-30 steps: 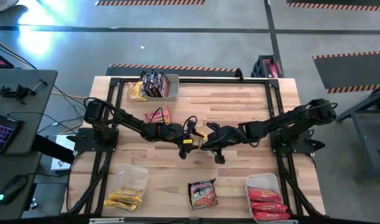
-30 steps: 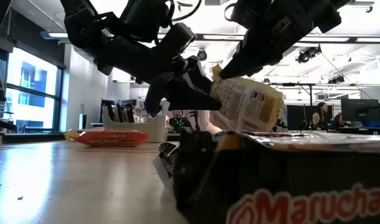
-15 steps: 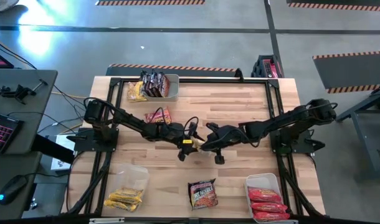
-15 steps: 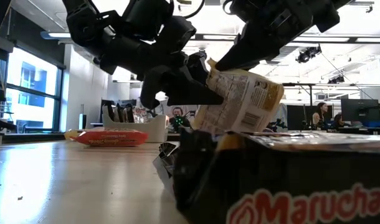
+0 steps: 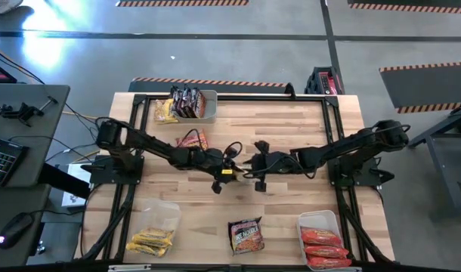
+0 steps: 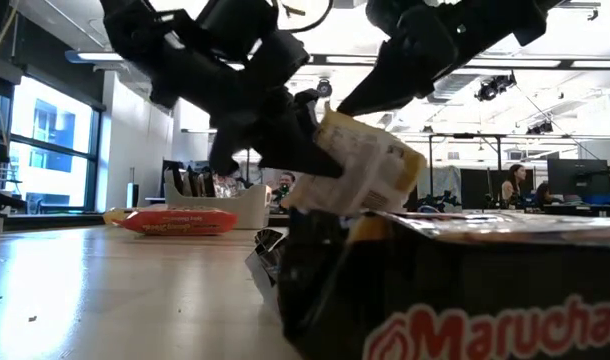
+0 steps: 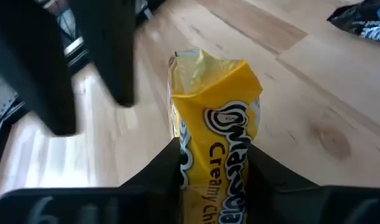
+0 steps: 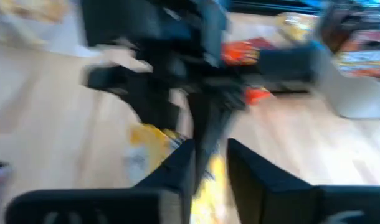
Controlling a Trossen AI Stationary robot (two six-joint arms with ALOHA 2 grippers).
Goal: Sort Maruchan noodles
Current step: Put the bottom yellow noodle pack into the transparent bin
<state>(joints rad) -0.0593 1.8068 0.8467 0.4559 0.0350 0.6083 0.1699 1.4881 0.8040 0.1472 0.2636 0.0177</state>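
A yellow Maruchan noodle packet (image 7: 213, 106) hangs above the table's middle between both grippers. My left gripper (image 5: 224, 175) is shut on it. My right gripper (image 5: 250, 171) meets it from the right side with its fingers (image 8: 182, 167) a little apart around the packet's other end (image 8: 210, 186); whether they touch it I cannot tell. A red packet (image 5: 193, 140) lies flat on the table behind the left arm. A dark packet (image 5: 245, 235) lies at the near edge. My left gripper pinches the yellow packet between its two fingers (image 7: 172, 167), which press on its two long edges (image 7: 185, 155) near one end. The fingers slant down from the table's left and lie along the packet. It juts forward past them, printed face up, clear of the table.
A clear bin (image 5: 206, 106) of dark packets stands at the far left, a yellow packet (image 5: 165, 112) beside it. Near left is a clear bin (image 5: 164, 214) with yellow packets (image 5: 150, 242) in it. Near right, a bin (image 5: 319, 220) holds red packets.
My left gripper has shut on the yellow packet. My right gripper has turned at the wrist while staying in place. The packet has tipped, its end by the right gripper now higher and the rest slanting down toward the left gripper.
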